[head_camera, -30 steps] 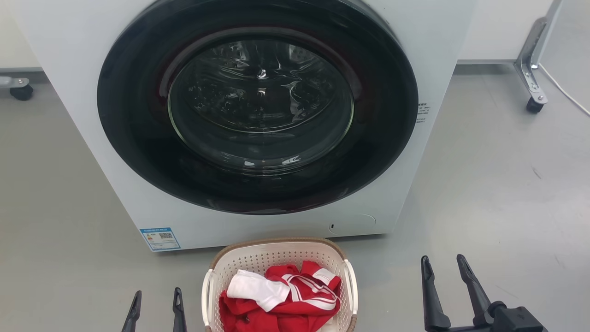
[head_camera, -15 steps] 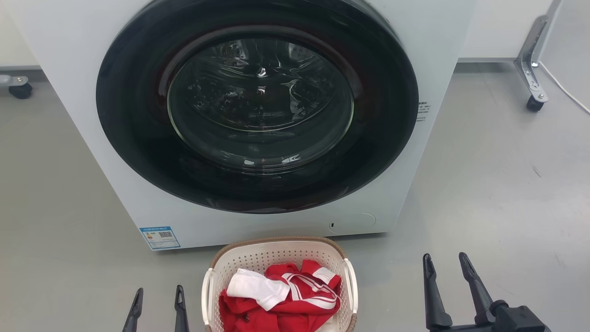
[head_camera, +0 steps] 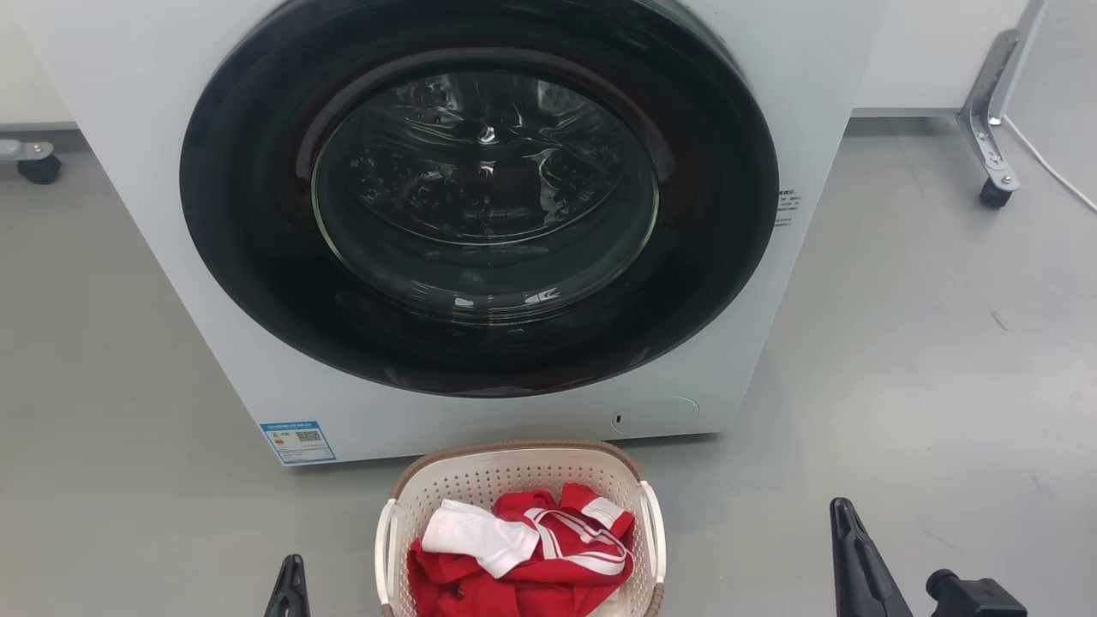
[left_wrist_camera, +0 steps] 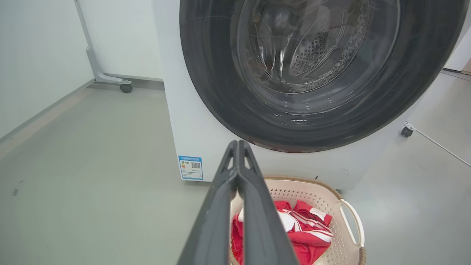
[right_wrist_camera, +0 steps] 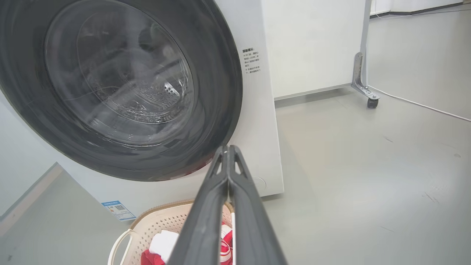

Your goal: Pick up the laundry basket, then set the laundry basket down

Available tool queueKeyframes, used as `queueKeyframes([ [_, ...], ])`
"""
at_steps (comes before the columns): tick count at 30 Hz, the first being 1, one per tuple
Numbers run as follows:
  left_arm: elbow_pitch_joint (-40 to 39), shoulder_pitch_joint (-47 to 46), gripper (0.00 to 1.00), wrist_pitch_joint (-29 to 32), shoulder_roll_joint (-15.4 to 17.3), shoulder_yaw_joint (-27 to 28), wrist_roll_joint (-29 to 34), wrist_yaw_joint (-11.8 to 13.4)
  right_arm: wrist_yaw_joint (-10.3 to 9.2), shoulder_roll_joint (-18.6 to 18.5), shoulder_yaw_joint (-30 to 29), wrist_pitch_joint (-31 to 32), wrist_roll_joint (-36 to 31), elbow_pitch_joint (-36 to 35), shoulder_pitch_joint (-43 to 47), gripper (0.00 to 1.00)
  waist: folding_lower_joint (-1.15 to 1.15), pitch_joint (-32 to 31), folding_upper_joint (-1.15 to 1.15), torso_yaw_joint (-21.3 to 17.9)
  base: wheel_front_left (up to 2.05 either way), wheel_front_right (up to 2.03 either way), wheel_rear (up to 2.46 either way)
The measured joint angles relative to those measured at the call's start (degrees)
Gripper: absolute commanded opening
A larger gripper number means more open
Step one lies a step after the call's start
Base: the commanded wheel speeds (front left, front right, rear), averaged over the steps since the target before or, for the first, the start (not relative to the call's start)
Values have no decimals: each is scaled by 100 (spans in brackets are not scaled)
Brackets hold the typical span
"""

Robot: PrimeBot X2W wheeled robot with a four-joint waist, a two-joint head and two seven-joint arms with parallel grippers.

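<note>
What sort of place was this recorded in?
Likely a laundry corner in a test room: a front-loading washing machine, a laundry basket of red and white clothes on the grey floor, and a caster-wheeled frame leg.

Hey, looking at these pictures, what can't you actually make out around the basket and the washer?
Laundry basket: near end cut off by the head view's bottom edge.
Its left handle: hidden behind the left claw in the left wrist view.
Basket floor: covered by the red and white clothes.
Blue sticker on the washing machine: print too small to read.
</note>
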Motion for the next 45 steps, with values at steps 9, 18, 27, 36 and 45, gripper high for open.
queueKeyframes([
  [9, 116, -101, 0, 202, -4, 120, -795, -144, 102, 19, -197, 202, 742, 118, -105, 0, 0, -12, 0, 3, 0, 0, 0],
  [18, 209, -266, 0, 413, -9, 212, -1603, -250, 241, 40, -421, 410, 1479, 231, -143, 0, 0, -27, 0, 7, 0, 0, 0],
  [27, 330, -396, 0, 612, -16, 345, -2403, -387, 359, 55, -642, 610, 2210, 356, -246, 0, 0, -41, 0, 10, 0, 0, 0],
  [36, 461, -543, 0, 828, -26, 450, -3161, -504, 503, 73, -859, 810, 2926, 502, -361, 0, 0, -54, 0, 14, 0, 0, 0],
  [45, 541, -728, 0, 1012, -32, 560, -3910, -651, 614, 98, -1074, 1009, 3640, 621, -482, 0, 0, -68, 0, 17, 0, 0, 0],
])
